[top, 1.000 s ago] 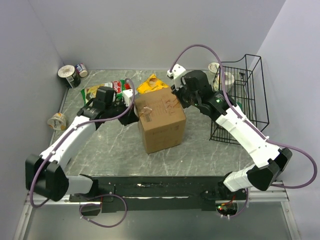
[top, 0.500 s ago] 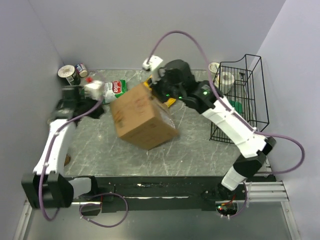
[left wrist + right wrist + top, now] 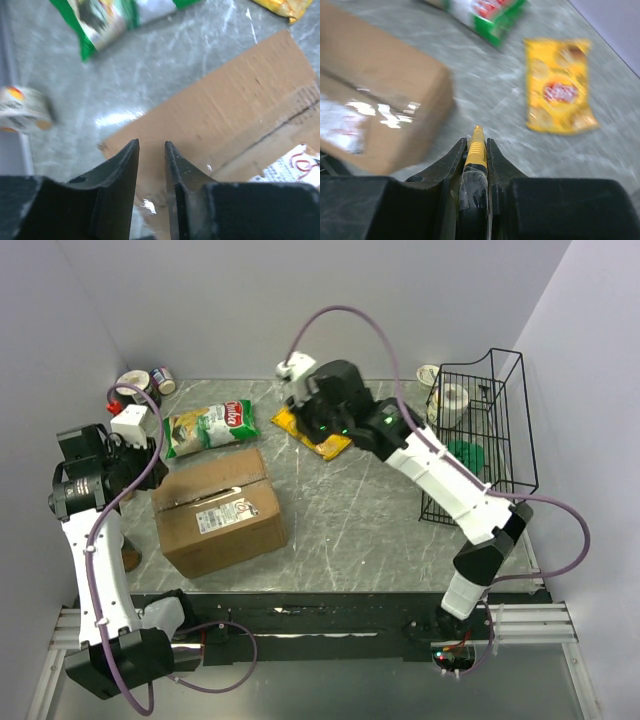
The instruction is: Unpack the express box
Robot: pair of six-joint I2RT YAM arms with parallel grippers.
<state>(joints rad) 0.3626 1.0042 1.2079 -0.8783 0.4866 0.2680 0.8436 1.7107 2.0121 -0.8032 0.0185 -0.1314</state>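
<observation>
Grey marbled tabletop (image 3: 350,520), pale walls behind. Brown corrugated cardboard express box (image 3: 200,530) lies at front left, white label up, looks closed, with a dark tape seam across its top face. Left gripper (image 3: 151,145) hovers over the box's left edge, fingers slightly apart, nothing between them. Right gripper (image 3: 477,136) is clamped on a yellow-and-black cutter (image 3: 476,150) near the yellow snack packet (image 3: 560,90) — well apart from the box. Best approach, I'd judge: left pins the carton, right draws the blade shallowly along the seam — a deep cut risks the contents.
</observation>
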